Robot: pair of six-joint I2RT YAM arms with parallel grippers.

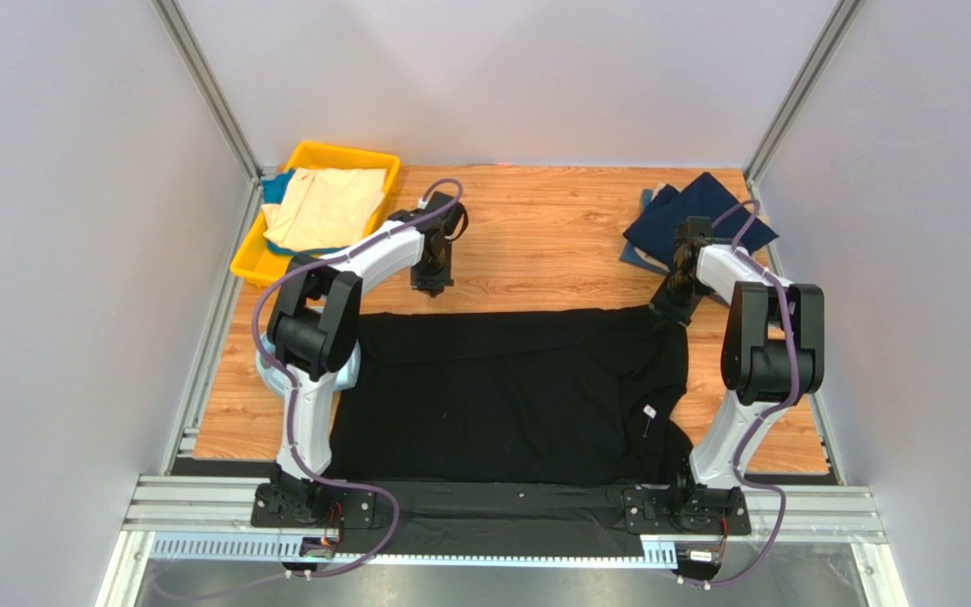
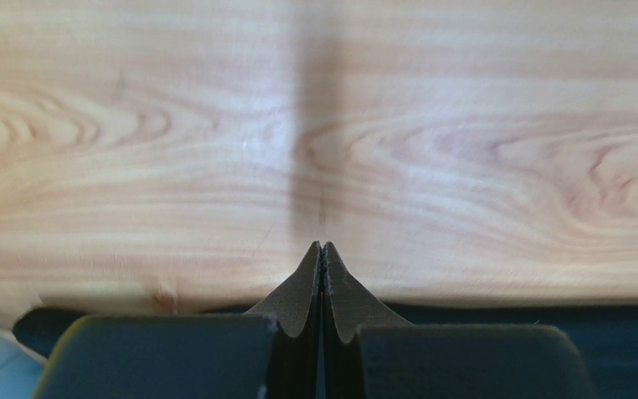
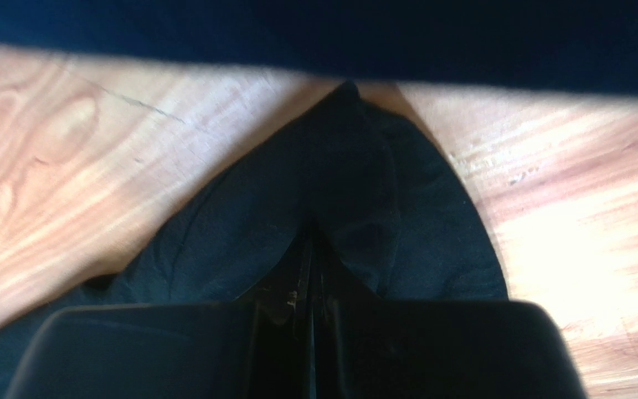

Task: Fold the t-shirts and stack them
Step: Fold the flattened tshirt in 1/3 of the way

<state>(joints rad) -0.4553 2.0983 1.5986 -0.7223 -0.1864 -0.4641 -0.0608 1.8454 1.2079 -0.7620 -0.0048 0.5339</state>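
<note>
Top external view, looking down on wooden counter (image 1: 554, 240). Spread flat across near middle, black t-shirt (image 1: 503, 392). Left arm stretched forward with elbow raised, left pincer (image 1: 434, 281) pointing down over bare wood just past the shirt's far edge, fingers pressed together on nothing. Right arm folded high, right pincer (image 1: 671, 310) shut on nothing just over the shirt's far right corner, cloth lying beneath fingertips. Far right, navy t-shirts (image 1: 700, 215) piled; far left, beige t-shirt (image 1: 326, 209) in yellow bin (image 1: 256, 259).

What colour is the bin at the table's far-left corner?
Yellow. The bin shows best in the top external view.
</note>
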